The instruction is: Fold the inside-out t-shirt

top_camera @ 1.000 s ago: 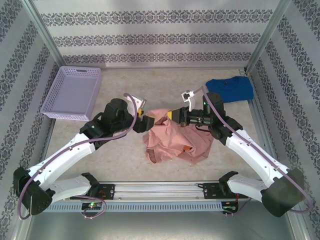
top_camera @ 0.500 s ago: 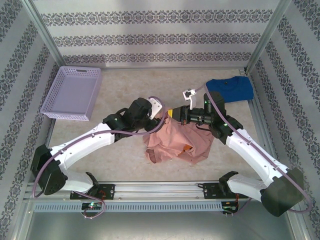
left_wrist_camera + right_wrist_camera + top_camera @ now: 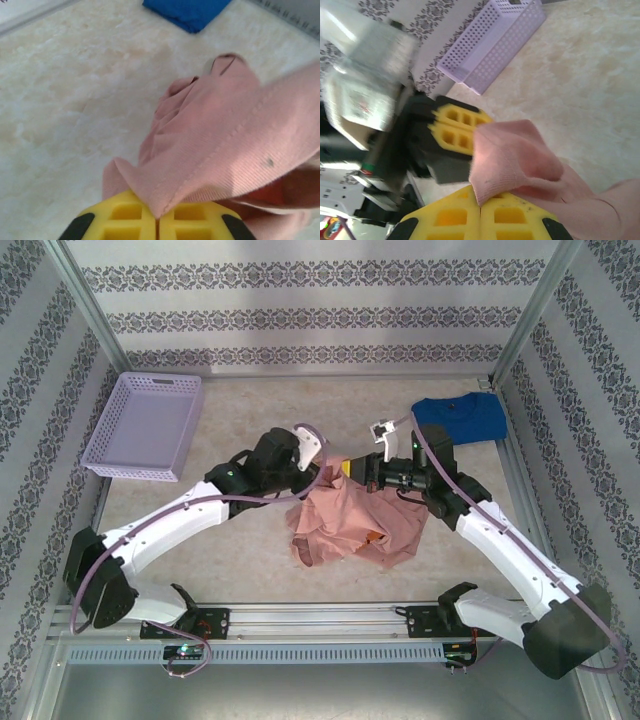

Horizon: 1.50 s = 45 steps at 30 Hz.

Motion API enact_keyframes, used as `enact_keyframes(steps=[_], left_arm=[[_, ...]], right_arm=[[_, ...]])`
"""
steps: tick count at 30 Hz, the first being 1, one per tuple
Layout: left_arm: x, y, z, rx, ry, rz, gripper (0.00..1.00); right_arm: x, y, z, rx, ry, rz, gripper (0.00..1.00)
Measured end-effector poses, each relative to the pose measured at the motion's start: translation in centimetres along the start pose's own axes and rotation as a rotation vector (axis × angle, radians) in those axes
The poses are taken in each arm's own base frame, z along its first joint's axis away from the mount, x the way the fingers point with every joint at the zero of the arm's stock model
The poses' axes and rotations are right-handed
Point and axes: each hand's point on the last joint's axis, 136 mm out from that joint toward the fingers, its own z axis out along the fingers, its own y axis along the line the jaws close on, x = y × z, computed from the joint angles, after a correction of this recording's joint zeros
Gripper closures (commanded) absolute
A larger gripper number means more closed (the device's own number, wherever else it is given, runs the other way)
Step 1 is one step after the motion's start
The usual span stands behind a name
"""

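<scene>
In the middle of the desk [image 3: 250, 550], the inside-out t-shirt [image 3: 355, 525] is lying in a crumpled salmon-pink heap, with its far edge being held up off the surface by both arms. The left gripper [image 3: 157, 220] is pinching a stitched hem, its yellow fingers pressed together on the cloth. The right gripper [image 3: 480, 210] is clamping a rounded fold of the same edge in the same way. The 2 grippers are facing each other almost nose to nose, just beside one another, so very little cloth is spanning between them. From that shared pinch the rest of the shirt is hanging down and spreading toward the near side of the desk, leaning somewhat to the right arm's side. I am guessing the coming move is the right gripper letting go and taking a new grip, while the left keeps hold. The blue t-shirt [image 3: 460, 418] and the lilac basket [image 3: 145, 425] are sitting well apart from all this, toward the far corners.
</scene>
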Motion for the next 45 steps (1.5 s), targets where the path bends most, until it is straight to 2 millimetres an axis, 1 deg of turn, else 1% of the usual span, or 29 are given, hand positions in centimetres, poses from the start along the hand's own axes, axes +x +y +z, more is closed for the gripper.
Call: enact_keyframes(steps=[4,6,8,10,14,16,18,20,25,27,31,34,36,38,41,45], left_arm=[[-1.7,0.1,-2.9,0.103,-0.085,-0.093,1.0],[-2.3,-0.3,-4.3,0.175,-0.116,-0.131,1.0],[-2.8,-1.0,-5.4,0.258,-0.133,-0.165,1.0],[-2.8,-1.8,-6.1,0.348,-0.132,-0.194,1.0],[-1.9,-3.0,-6.6,0.473,-0.098,-0.244,1.0],[-1.4,-2.9,-6.5,0.503,-0.083,-0.28,1.0],[-1.3,-2.7,-6.6,0.511,-0.084,-0.312,1.0],[-1.7,-2.6,-6.7,0.521,-0.091,-0.329,1.0],[-2.0,-2.8,-7.0,0.545,-0.093,-0.365,1.0],[-2.1,-2.9,-7.1,0.553,-0.09,-0.375,1.0],[-2.2,-2.8,-7.2,0.557,-0.092,-0.38,1.0],[-2.5,-2.7,-7.3,0.556,-0.1,-0.377,1.0],[-2.7,-2.7,-7.4,0.551,-0.106,-0.375,1.0],[-2.8,-2.5,-7.3,0.545,-0.106,-0.376,1.0],[-2.7,-2.4,-6.9,0.539,-0.099,-0.379,1.0],[-2.5,-2.2,-6.5,0.532,-0.091,-0.385,1.0]], right_arm=[[0.4,-0.8,-0.4,0.06,0.014,-0.037,1.0],[0.3,-1.1,-0.6,0.089,0.017,-0.053,1.0],[-0.3,-1.2,-1.0,0.13,0.012,-0.076,1.0],[-1.3,-1.3,-1.6,0.177,-0.005,-0.103,1.0],[-2.7,-1.4,-2.9,0.265,-0.02,-0.145,1.0],[-2.9,-1.9,-3.5,0.326,-0.004,-0.173,1.0],[-2.9,-2.3,-4.0,0.381,0.014,-0.201,1.0],[-2.3,-2.8,-3.9,0.422,0.044,-0.229,0.98],[-0.5,-3.7,-2.9,0.498,0.116,-0.323,0.86],[0.0,-4.6,-2.7,0.546,0.137,-0.342,0.84],[0.6,-7.2,-2.7,0.659,0.172,-0.341,0.8],[1.0,-8.1,-2.8,0.699,0.187,-0.338,0.77],[1.2,-8.3,-2.8,0.703,0.191,-0.336,0.74],[1.7,-8.0,-2.5,0.667,0.194,-0.326,0.67],[2.6,-7.0,-1.9,0.529,0.168,-0.264,0.59],[2.8,-5.7,-1.7,0.365,0.114,-0.171,0.53]])
